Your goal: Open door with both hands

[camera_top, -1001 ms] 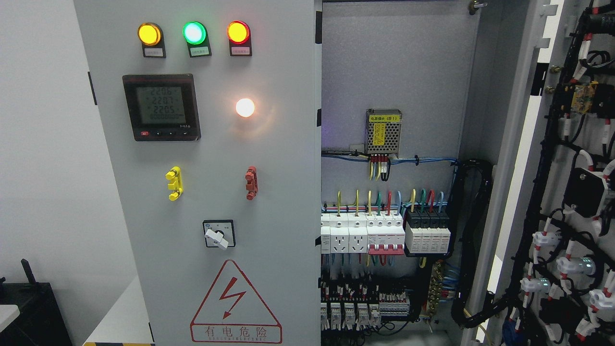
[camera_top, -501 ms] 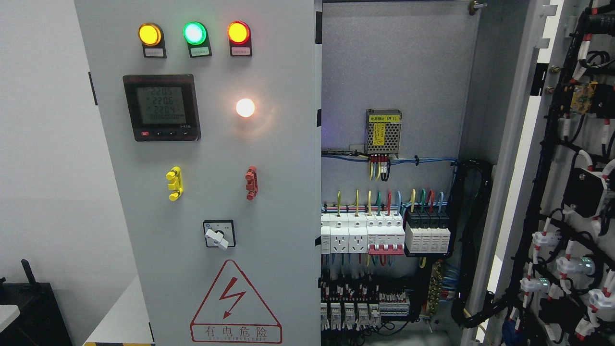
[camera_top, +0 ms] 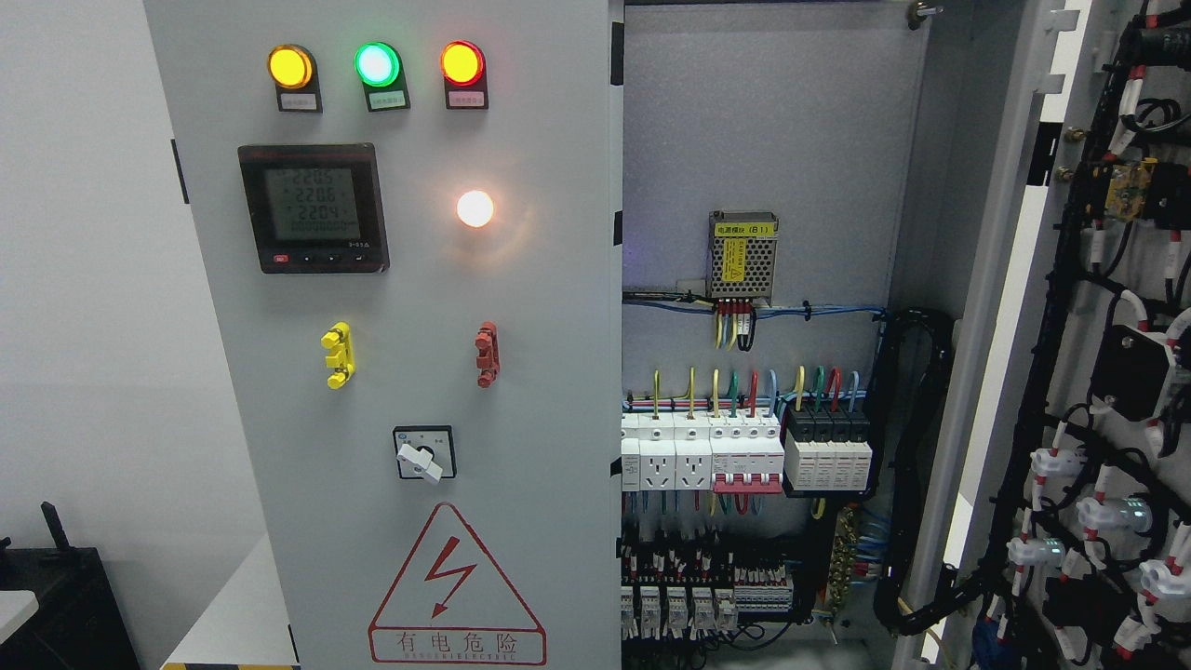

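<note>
A grey electrical cabinet fills the head view. Its left door faces me, closed over the left half, with four lit lamps, a digital meter, a yellow handle, a red handle, a rotary switch and a red warning triangle. The right door is swung wide open at the picture's right, showing its wired inner side. Between them the cabinet interior lies exposed. Neither of my hands nor arms shows.
Inside the cabinet sit a small power supply, rows of white breakers with coloured wires, and a black cable bundle. A white wall is at the left, with a dark object low in the corner.
Nothing has moved; only the meter's digits flicker slightly.
</note>
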Controlling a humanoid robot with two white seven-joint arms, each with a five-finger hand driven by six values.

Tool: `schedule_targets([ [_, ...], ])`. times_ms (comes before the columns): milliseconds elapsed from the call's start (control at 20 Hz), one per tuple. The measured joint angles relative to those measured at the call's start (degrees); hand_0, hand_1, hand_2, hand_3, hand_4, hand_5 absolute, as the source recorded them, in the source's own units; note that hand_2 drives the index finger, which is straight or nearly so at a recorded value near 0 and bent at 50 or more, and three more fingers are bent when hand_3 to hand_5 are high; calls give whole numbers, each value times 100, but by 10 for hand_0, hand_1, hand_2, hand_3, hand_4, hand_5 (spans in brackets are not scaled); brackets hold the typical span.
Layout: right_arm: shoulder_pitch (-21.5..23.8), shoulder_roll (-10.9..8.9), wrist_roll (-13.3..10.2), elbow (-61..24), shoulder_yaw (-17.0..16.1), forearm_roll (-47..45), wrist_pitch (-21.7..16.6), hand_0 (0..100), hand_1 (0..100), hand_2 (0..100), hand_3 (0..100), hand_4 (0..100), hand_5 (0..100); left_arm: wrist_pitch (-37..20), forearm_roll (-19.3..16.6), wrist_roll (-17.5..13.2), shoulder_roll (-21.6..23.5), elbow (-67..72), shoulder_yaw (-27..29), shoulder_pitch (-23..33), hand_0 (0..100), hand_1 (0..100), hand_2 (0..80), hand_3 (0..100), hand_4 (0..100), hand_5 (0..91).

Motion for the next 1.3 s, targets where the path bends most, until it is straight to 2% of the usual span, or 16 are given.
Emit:
schedule_targets([
  [250,0,0,0,1,0,0,0,0,0,0,0,0,0,-33,-558,-21,-955,1381,236,-413,0,0,0,0,43,0],
  [501,0,0,0,0,0,0,-6,0,0,0,0,0,0,-38,-1508,80,-1839,2591,869,-858,0,0,0,0,43,0],
  [651,0,0,0,1,0,0,-7,0,0,0,0,0,0,-60,-2283,338,-2230,3178,1428,-985,0,0,0,0,43,0],
  [751,0,0,0,1,0,-3,-8,0,0,0,0,0,0,-18,-2887,607,-2442,3503,1876,-1040,0,0,0,0,43,0],
  [901,-7,0,0,-1,0,-6,-7,0,0,0,0,0,0,140,-3586,1009,-2704,3899,2539,-1097,0,0,0,0,43,0],
  [1052,-11,1,0,-1,1,-5,-8,0,0,0,0,0,0,555,-4015,1218,-2956,4202,3170,-1129,0,0,0,0,43,0],
  [1302,-10,3,0,-2,2,-7,-8,0,0,0,0,0,0,1138,-4404,1312,-3236,4549,4089,-1156,0,0,0,0,43,0],
])
